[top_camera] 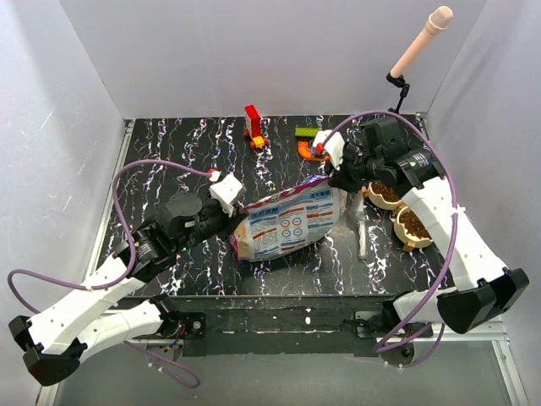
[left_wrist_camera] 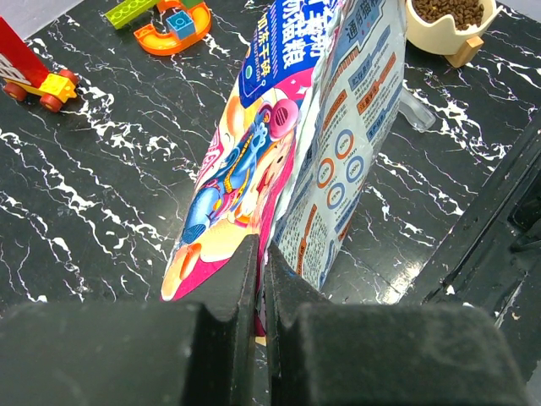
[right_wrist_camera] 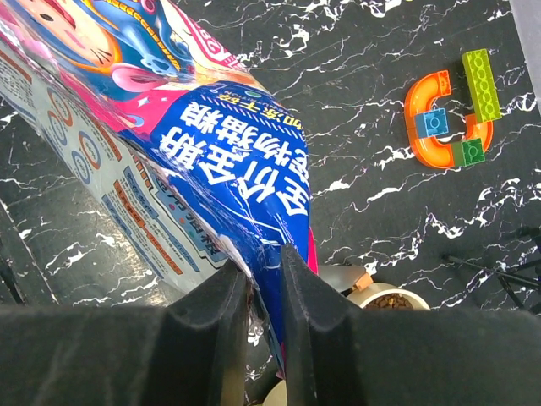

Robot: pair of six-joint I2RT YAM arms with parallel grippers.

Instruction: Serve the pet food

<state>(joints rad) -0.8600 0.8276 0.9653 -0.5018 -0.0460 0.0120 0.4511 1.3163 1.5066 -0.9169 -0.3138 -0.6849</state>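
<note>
Where it can be seen loose, the pet food [top_camera: 386,191] is dark-brown kibble filling two cream bowls [left_wrist_camera: 439,35] at the right of the black marbled counter [top_camera: 169,156]. Just left of them the printed bag [top_camera: 287,222] is held up on its side in the air between the two arms.

The left arm [top_camera: 101,283] reaches high over the counter from the near left. Its wrist is level, and the left jaws are closed tight on the bag's bottom seam. The right arm [top_camera: 439,220] rises over the bowls and bends back down to the bag's far end. The right jaws stand a little apart with the folded blue top edge between them, and whether they pinch it I cannot tell.

The bag's front carries large white Chinese characters on a blue band above a pink cartoon face. Its white back panel has blue and orange circles and print too small to read.

Toy blocks [top_camera: 254,125] and an orange curved piece [right_wrist_camera: 439,118] sit at the far edge.
</note>
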